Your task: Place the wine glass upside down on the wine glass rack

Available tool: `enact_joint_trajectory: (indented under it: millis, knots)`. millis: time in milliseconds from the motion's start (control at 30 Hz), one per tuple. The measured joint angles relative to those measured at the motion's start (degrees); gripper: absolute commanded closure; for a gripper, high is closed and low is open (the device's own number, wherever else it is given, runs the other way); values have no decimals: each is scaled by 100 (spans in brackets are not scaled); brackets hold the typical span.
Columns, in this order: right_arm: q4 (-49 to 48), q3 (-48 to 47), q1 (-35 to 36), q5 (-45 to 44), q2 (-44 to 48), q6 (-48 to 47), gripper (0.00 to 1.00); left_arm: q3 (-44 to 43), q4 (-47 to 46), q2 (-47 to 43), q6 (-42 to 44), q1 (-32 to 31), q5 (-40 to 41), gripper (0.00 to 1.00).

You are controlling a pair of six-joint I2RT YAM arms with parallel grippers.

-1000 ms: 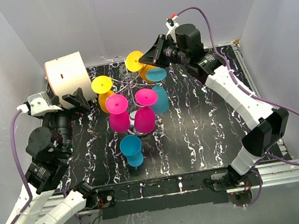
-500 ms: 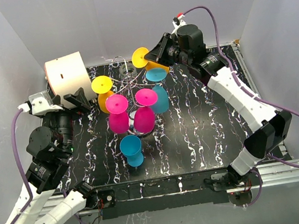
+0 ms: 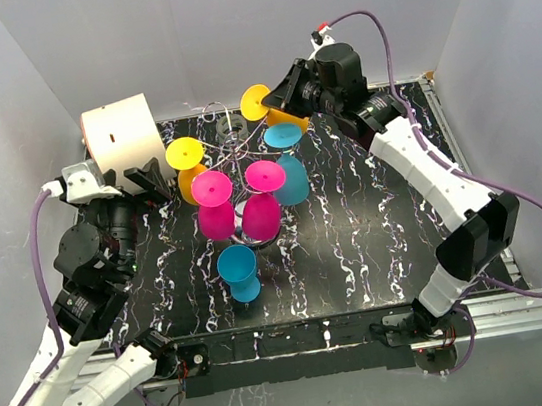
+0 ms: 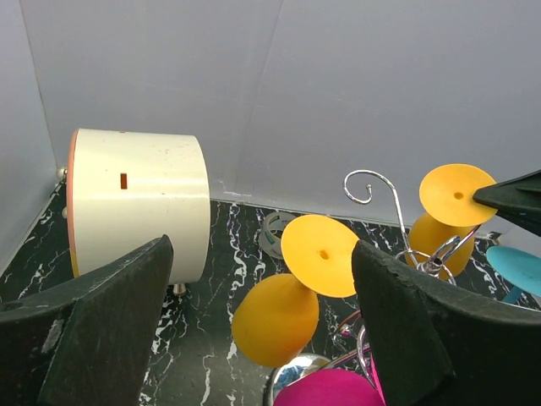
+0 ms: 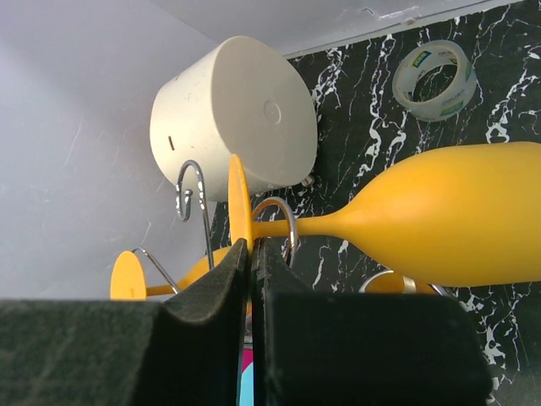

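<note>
The black marbled surface [image 3: 374, 219] carries a white cylinder [image 3: 122, 133] at far left and the wine glass rack [image 3: 235, 149] near centre. My right hand [image 5: 250, 254] is clamped on the foot rim of the yellow wine glass [image 5: 456, 220], which is tilted over the rack's far side, with its stem beside 1 curled arm. My left hand [image 3: 150, 180] stands wide, holding nothing, near the cylinder.

The wine glass rack [image 3: 231, 150] stands mid-table [image 3: 376, 234], with four hung glasses [image 3: 214, 209] foot-up round it at its 10, 8, 5 and 3 o'clock. At its 1 o'clock my right fingers [image 5: 251, 254] pinch the foot of a wine glass [image 5: 448, 211] that lies sideways by a rack hook. A tape roll [image 3: 230, 124] sits at 12, a drum [image 3: 122, 133] at 10 and a lone glass [image 3: 238, 271] at 6. My left fingers [image 3: 147, 180], spread, hang at 9, touching nothing.
</note>
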State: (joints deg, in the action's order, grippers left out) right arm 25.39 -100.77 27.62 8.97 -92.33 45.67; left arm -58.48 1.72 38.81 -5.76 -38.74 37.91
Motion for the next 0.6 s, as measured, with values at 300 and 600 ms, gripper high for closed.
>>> enact_joint_trajectory:
  millis: [300, 600]
  knots:
    - [-17, -20, -24, 197, -114, -39, 88, 0, 0, 4, 20, 0, -37, 14]
    - [-31, -131, -114, 341, -203, -59, 75, 0, 2, 0, 20, 0, -46, 14]
